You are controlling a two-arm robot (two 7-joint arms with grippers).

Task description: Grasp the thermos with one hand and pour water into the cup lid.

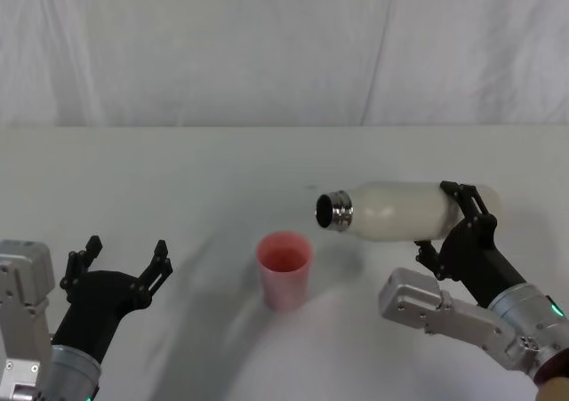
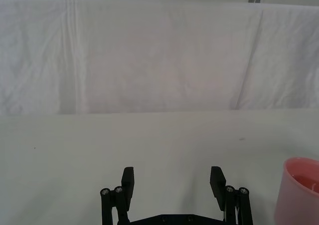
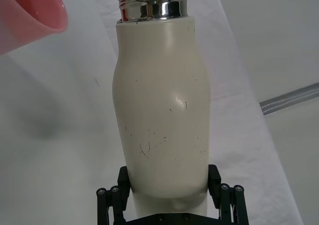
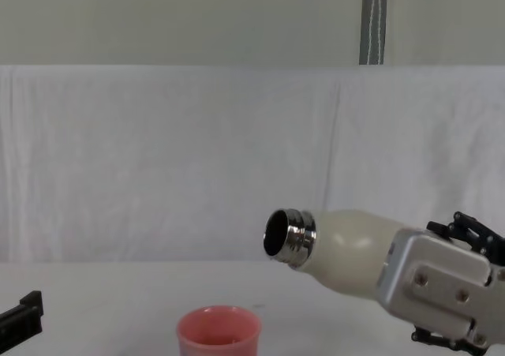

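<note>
My right gripper (image 1: 449, 219) is shut on the lower body of the cream-white thermos (image 1: 400, 211), holding it in the air, tipped almost level. Its steel neck (image 1: 334, 210) points left, a little above and to the right of the pink cup lid (image 1: 284, 268). The cup lid stands upright on the white table. In the chest view the thermos (image 4: 343, 249) has its open mouth higher than the cup lid (image 4: 218, 334). The right wrist view shows the fingers (image 3: 125, 183) clamped on the thermos base (image 3: 162, 135). My left gripper (image 1: 123, 266) rests open at the near left.
The table (image 1: 178, 179) is bare and white, and a white curtain (image 4: 158, 159) hangs behind it. The cup lid's rim (image 2: 301, 190) sits to one side of my left gripper (image 2: 173, 183) in the left wrist view.
</note>
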